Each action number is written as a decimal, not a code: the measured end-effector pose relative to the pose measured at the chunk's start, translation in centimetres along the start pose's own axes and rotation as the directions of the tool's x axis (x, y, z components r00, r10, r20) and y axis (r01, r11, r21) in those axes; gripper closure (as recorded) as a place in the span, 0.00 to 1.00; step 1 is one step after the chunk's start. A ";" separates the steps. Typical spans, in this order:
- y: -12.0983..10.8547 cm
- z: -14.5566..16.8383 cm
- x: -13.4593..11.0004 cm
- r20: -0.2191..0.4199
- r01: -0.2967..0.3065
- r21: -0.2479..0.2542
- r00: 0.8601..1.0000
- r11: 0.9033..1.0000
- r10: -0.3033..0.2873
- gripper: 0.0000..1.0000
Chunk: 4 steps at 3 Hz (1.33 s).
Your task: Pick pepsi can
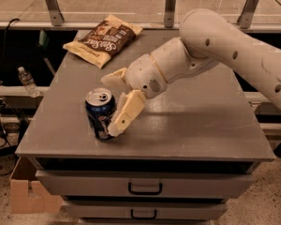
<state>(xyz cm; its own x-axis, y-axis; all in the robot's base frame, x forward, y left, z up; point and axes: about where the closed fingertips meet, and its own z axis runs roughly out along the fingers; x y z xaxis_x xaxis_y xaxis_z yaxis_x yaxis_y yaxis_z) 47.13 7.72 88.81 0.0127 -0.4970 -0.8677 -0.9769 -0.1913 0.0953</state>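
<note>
The pepsi can [98,112], dark blue with a silver top and pull tab, stands upright near the front left of the grey table [201,125]. My gripper [109,105] reaches in from the right on a white arm. It is open, with its cream fingers spread on either side of the can. The near finger [125,112] lies along the can's front right side, its tip by the can's base. The far finger [113,77] sits just behind the can's top. The can rests on the table.
A brown and yellow snack bag [103,40] lies at the table's back left. Drawers with handles [145,189] are under the tabletop. A water bottle [27,81] and a cardboard box [25,196] are off to the left. Metal posts stand behind the table.
</note>
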 end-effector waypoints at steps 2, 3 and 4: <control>0.2 1.1 -0.6 0.096 -0.053 -0.021 0.994 0.998 0.055 0.17; 0.8 1.7 -1.2 0.120 -0.061 -0.037 0.991 0.997 0.066 0.39; 1.4 2.0 -1.8 0.138 -0.064 -0.046 0.988 0.997 0.070 0.63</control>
<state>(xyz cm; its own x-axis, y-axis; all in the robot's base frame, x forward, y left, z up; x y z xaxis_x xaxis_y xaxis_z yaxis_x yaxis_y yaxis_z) 45.32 10.06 89.51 -0.0849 -0.3878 -0.9178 -0.9649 -0.1977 0.1728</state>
